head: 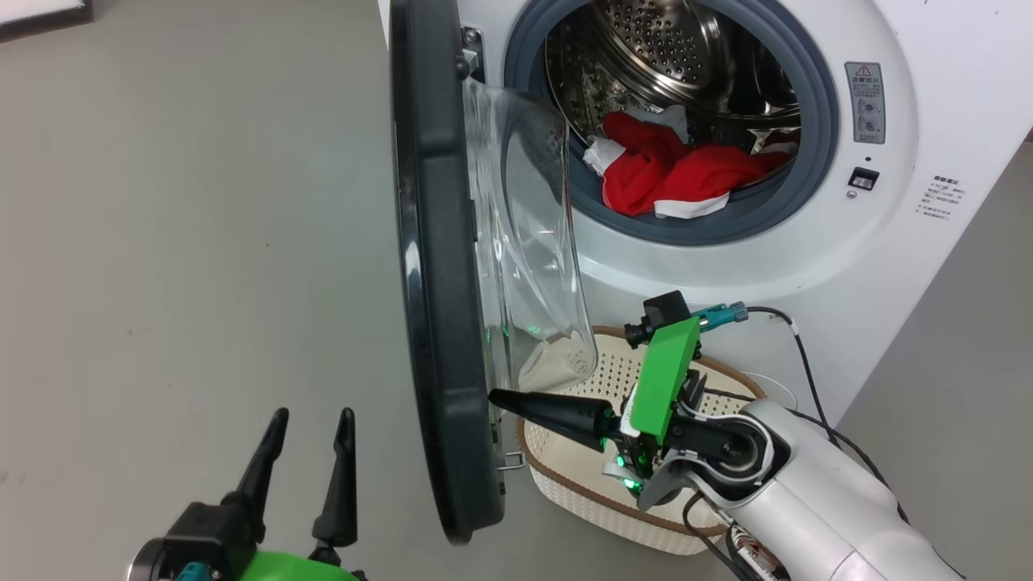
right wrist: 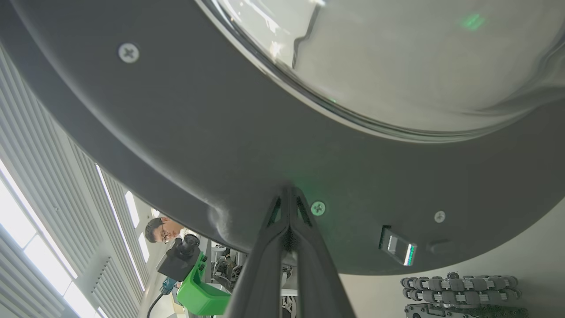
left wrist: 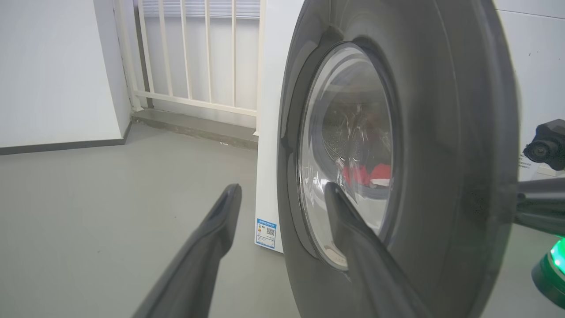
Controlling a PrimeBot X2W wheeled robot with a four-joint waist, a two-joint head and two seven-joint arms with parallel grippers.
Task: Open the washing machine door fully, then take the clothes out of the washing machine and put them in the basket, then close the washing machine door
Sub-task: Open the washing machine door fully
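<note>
Washing machine door (head: pixel 436 242) was half open. My closed right gripper (head: pixel 496 397) maybe touched its smooth rim and could slip. Left gripper (head: pixel 314 415) gaped, empty.

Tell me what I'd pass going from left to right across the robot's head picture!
left gripper → washing machine door → clothes → grey warning label

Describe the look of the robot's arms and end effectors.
Left end effector and right end effector each have two long, tapered black fingers on a bright green housing. The right forearm is a white shell, trailing black cables and a teal plug.
</note>
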